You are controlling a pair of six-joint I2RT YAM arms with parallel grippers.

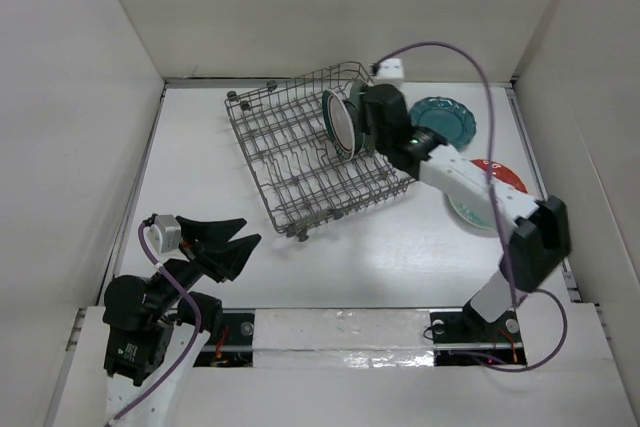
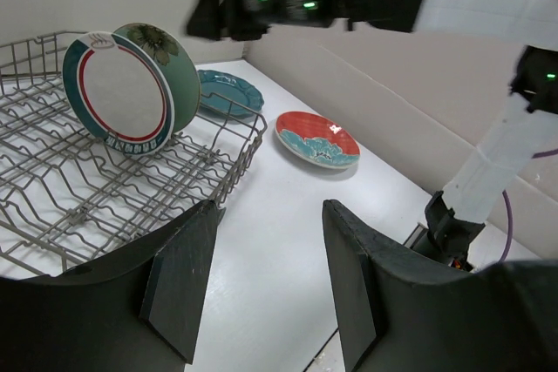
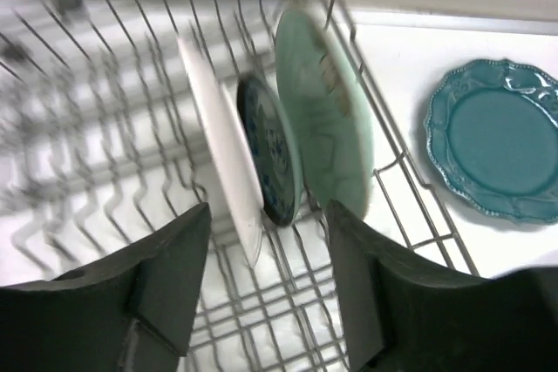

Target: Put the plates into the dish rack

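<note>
1. Right gripper (image 3: 268, 208) jaws are spread, holding nothing. Just past the tips, upright in the dish rack (image 3: 105, 128): white ringed plate (image 3: 222, 141), small patterned plate (image 3: 270, 150), pale green plate (image 3: 327, 119).
2. Scalloped teal plate (image 3: 497, 137) lies flat off to their right.
3. Left gripper (image 2: 270, 206) is spread too and empty, with the red floral plate (image 2: 316, 138) well ahead.

A robotics lab cell: bare white panel walls (image 1: 70, 147) around a white table (image 1: 400, 247), bolted-down arms (image 1: 470, 182) with purple cables (image 1: 487, 82).
</note>
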